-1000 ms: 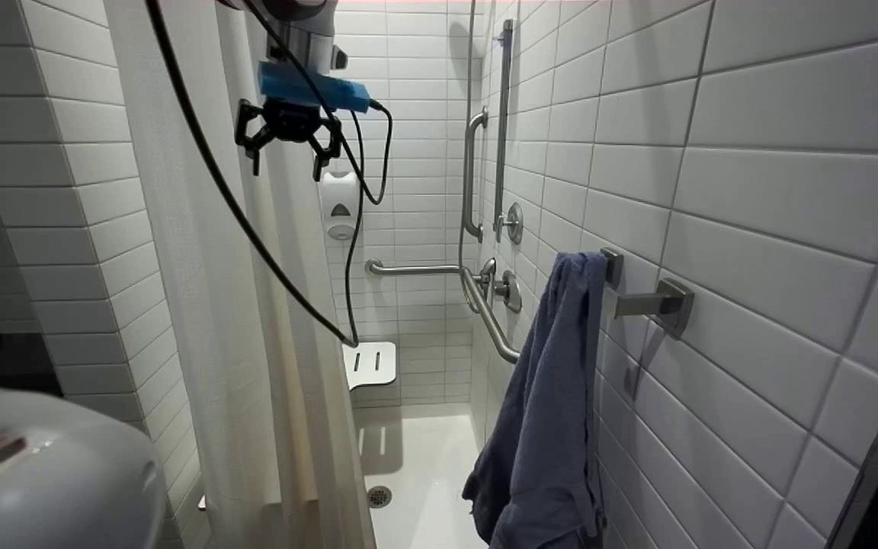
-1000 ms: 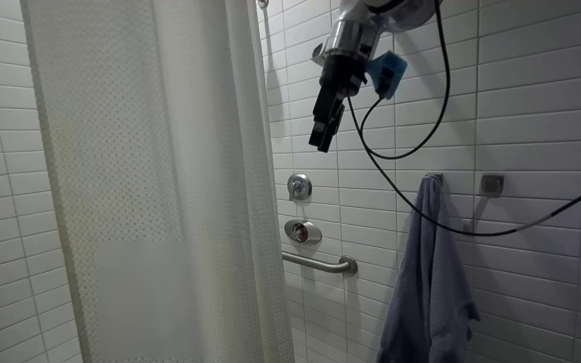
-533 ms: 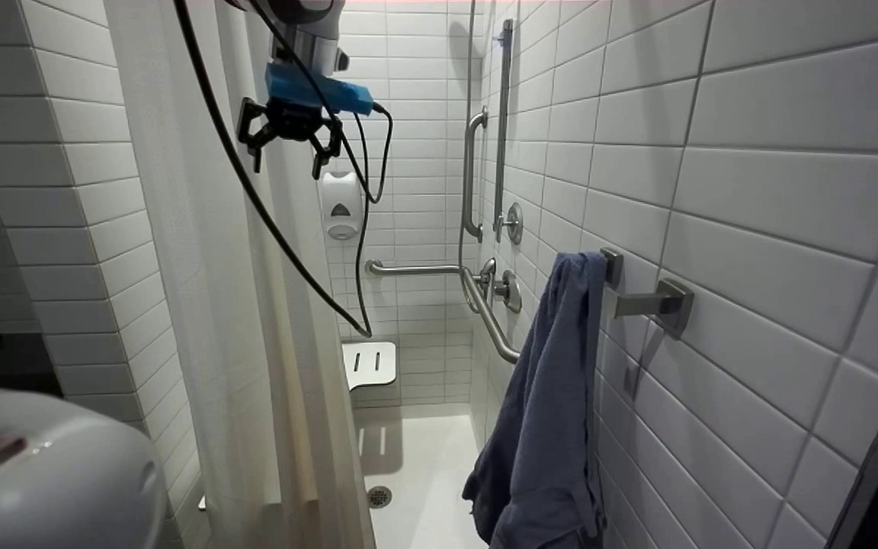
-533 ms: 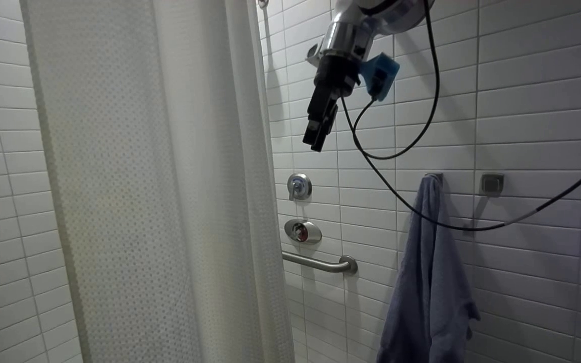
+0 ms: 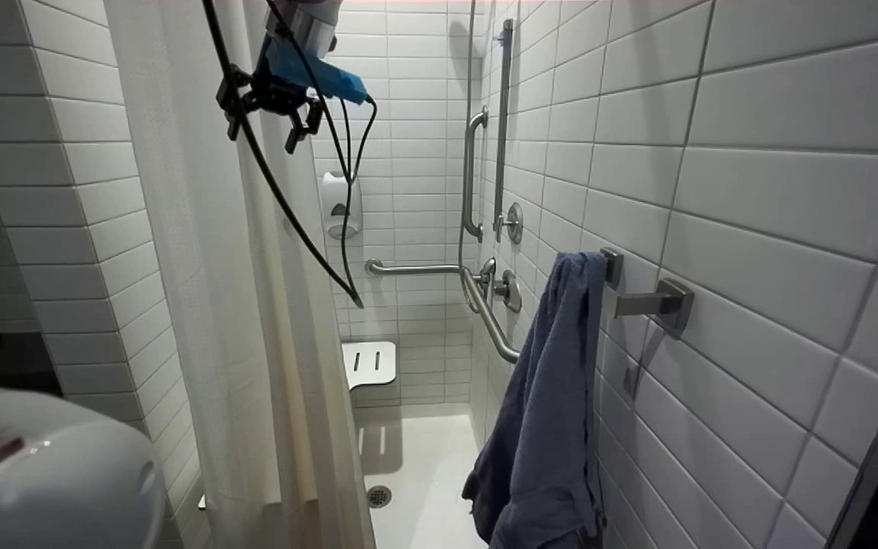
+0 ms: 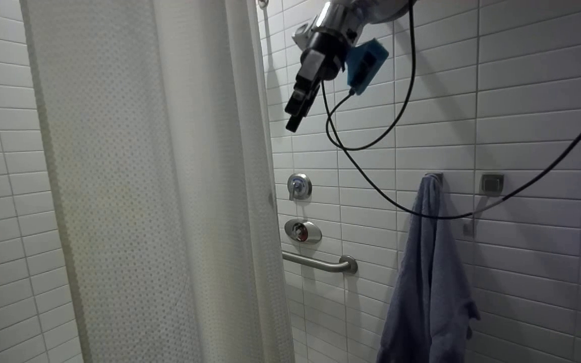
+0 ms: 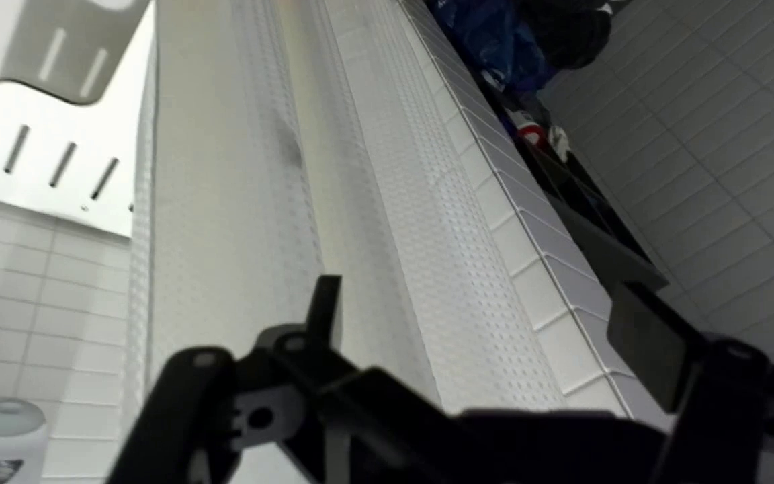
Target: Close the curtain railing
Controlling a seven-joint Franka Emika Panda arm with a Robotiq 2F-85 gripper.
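Black tool (image 5: 262,140) with jaws spread wide, up near the white shower curtain (image 5: 218,343), curtain hanging in long folds beside a tiled corner wall (image 5: 130,286), blue-grey towel (image 5: 549,396) on the opposite wall (image 5: 774,191)

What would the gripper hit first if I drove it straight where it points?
Probably the white shower curtain: in the wrist view its folds lie ahead of the open gripper, though depth is unclear.
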